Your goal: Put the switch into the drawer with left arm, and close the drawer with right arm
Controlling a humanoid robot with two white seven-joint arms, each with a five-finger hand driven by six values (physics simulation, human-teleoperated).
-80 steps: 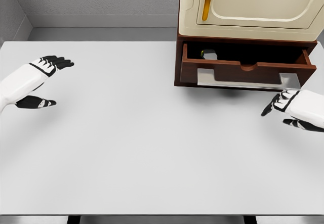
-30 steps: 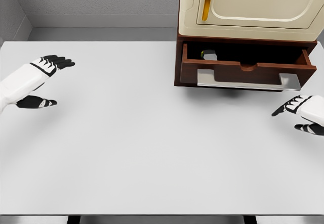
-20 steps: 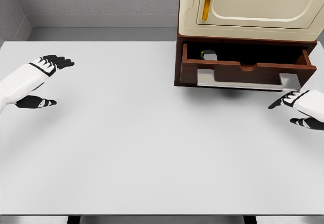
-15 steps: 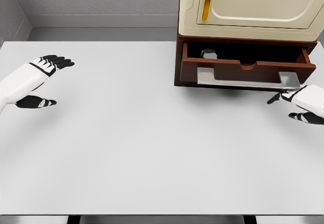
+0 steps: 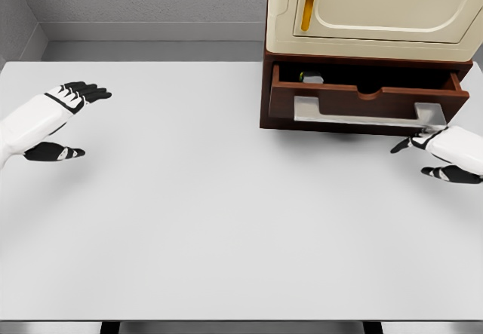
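Drawer (image 5: pixel 362 100) looks like dark brown wood w/ shiny metal handle (image 5: pixel 370 115). Table (image 5: pixel 226 213) is smooth, matt white. Cabinet door (image 5: pixel 377 10) is glossy cream plastic.

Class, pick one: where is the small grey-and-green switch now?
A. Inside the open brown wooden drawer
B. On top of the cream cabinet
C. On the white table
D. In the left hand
A: the small grey-and-green switch lies inside the open brown wooden drawer, near its left end.

A white table (image 5: pixel 226 221) bears a cream cabinet (image 5: pixel 377 10)
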